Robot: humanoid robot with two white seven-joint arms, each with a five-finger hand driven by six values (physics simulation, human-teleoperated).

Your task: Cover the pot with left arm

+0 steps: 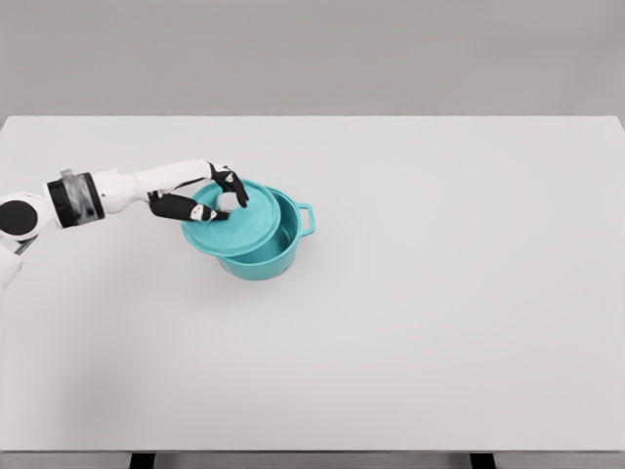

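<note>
1. Reaching in from the picture's left edge, the left arm (117, 191) is white with a grey and black band near the wrist; it extends rightward over the worktop (439, 293) to the pot.
2. Left hand (217, 195): black fingers (237, 186) curled around the white knob (228, 202) of the lid, thumb side low at the lid's left rim, other digits arching over the top. The hand is closed on the knob and holds the lid.
3. Lid (239, 225): teal, round, with concentric ridges. It is tilted, its left edge raised and its face turned toward the camera, sitting askew over the left and rear part of the pot's mouth. It does not sit flat on the rim; the right front part of the opening stays uncovered.
4. Pot (273, 256): teal, round, low-walled, upright on the worktop, left of centre and in the upper half of the surface. Part of its interior wall shows to the right of the lid.
5. Pot handle (308, 217): a small teal loop on the right side of the pot, pointing toward the right rear.
6. Worktop: a pale, plain surface filling most of the view; dark legs show at its near edge.
7. Backdrop: a plain grey wall (312, 59) beyond the far edge.
</note>
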